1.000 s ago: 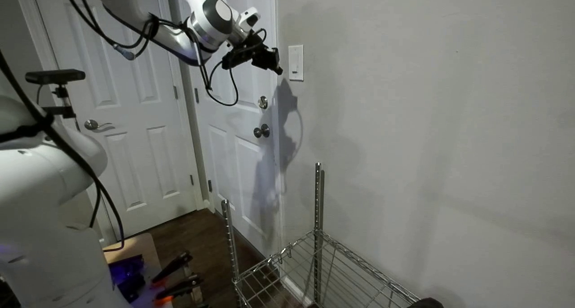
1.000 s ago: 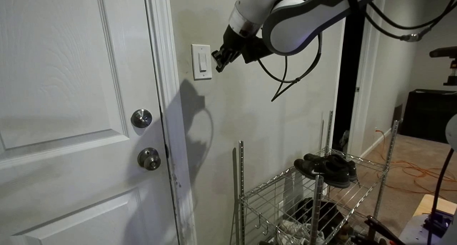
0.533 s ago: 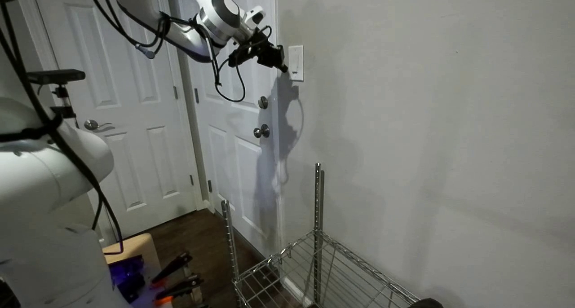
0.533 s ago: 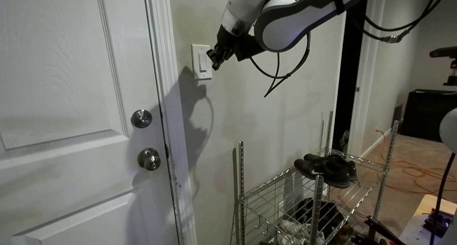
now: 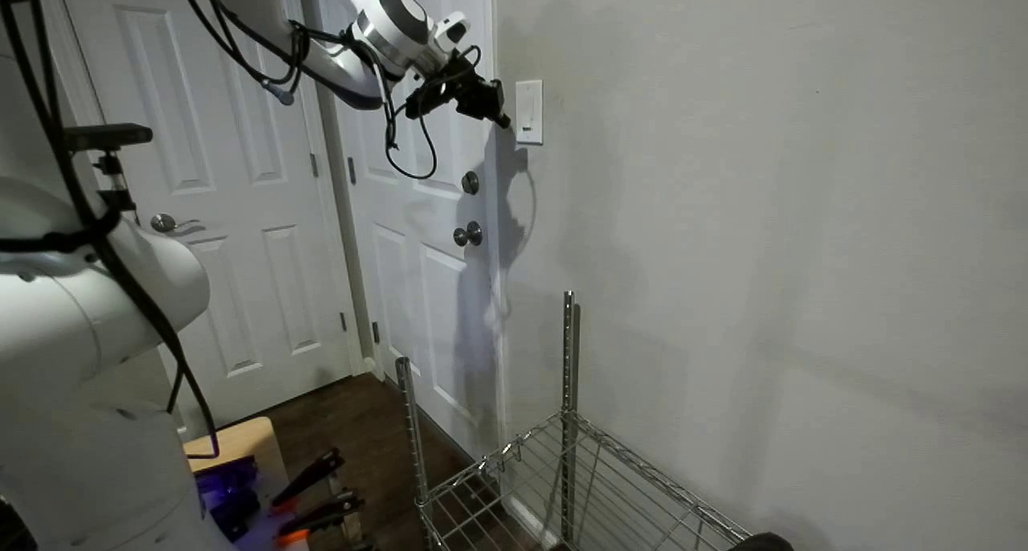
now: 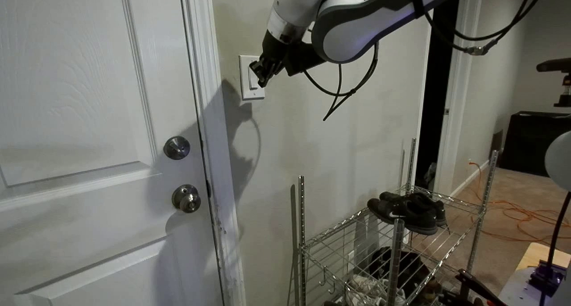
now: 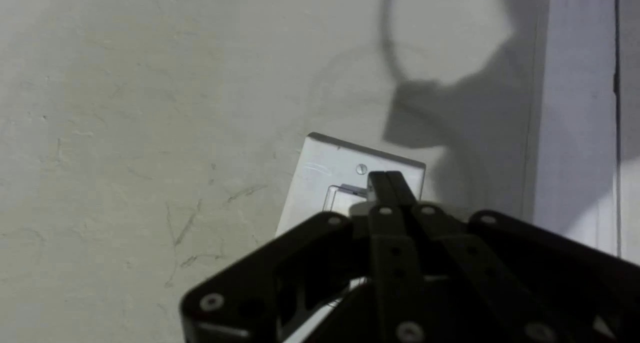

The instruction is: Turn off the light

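Observation:
The light switch is a white upright plate on the grey wall beside the door frame, in both exterior views [image 5: 528, 112] [image 6: 245, 76]. In the wrist view the plate [image 7: 320, 158] looks tilted, with a screw and the top of the rocker showing; the lower part is hidden behind the gripper. My black gripper [image 5: 504, 122] is just beside the plate in an exterior view and overlaps its right part in an exterior view [image 6: 257, 76]. In the wrist view its fingertips [image 7: 386, 178] are together and empty, in front of the rocker's upper edge. I cannot tell whether they touch it. No lamp is in view.
A white door [image 6: 89, 96] with a round metal knob [image 6: 186, 199] and a deadbolt [image 6: 176, 147] is beside the switch. A wire shelf [image 6: 348, 225] with black shoes [image 6: 408, 212] stands below along the wall. A cable loop [image 6: 352, 92] hangs from the arm.
The gripper has moved toward the switch plate and slightly up, and now overlaps it in an exterior view. In the last half second it shifted slightly toward the door. The switch looks unchanged.

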Available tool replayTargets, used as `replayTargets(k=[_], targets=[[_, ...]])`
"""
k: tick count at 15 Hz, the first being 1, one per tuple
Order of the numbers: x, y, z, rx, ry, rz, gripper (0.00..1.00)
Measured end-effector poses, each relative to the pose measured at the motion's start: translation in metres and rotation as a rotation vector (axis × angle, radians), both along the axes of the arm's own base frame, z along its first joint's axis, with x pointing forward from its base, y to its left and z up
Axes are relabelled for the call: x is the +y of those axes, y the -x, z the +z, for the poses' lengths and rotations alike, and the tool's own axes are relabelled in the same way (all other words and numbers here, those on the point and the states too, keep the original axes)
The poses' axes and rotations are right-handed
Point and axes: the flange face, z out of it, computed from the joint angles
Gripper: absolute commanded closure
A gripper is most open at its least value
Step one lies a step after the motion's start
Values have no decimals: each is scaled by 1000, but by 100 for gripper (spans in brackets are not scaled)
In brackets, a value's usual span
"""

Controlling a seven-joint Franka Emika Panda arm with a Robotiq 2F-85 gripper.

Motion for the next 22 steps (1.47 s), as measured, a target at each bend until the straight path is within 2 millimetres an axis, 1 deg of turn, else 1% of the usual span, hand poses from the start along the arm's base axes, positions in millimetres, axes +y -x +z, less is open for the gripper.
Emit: replayTargets(k=[10, 16, 19, 22], targets=[[4, -6, 0, 0, 4, -23, 100], [6, -10, -8, 22, -16, -45, 100], [8, -18, -10, 28, -50, -82, 100], [15, -31, -10, 10, -82, -122, 100]])
